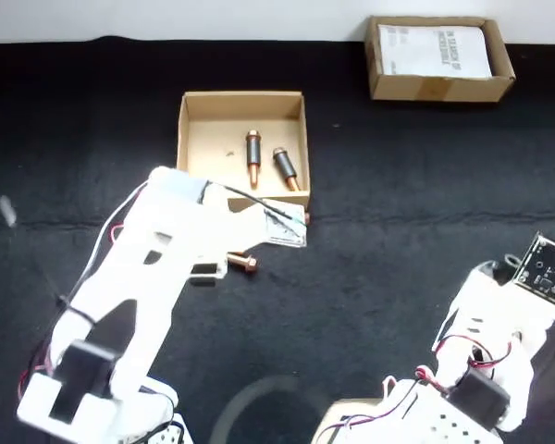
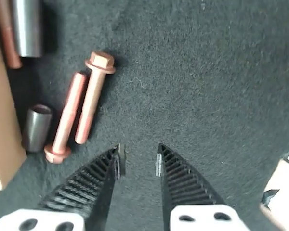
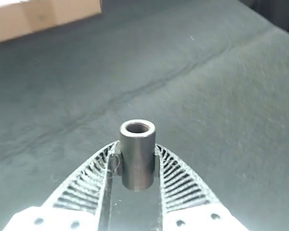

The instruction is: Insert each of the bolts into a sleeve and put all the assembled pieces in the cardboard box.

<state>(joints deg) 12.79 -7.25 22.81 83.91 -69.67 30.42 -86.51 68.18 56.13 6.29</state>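
My left gripper (image 2: pixel 138 161) hangs open just above the black cloth, with nothing between its fingers. Just beyond its tips lie two loose copper bolts (image 2: pixel 94 96) (image 2: pixel 66 118) side by side, with a grey sleeve (image 2: pixel 37 127) next to them. Farther off lie another sleeve (image 2: pixel 26 26) and a copper bolt (image 2: pixel 7 38). My right gripper (image 3: pixel 136 147) is shut on a grey sleeve (image 3: pixel 137 159), held upright with its bore facing the camera. The open cardboard box (image 1: pixel 194 139) holds two assembled pieces (image 1: pixel 253 155) (image 1: pixel 286 168). One bolt (image 1: pixel 243 264) shows beside the left arm (image 1: pixel 166 240).
A second cardboard box (image 1: pixel 439 88) with a white sheet in it stands at the back right. The right arm (image 1: pixel 499 324) is folded back at the front right. Black cloth covers the table, with free room in the middle and right.
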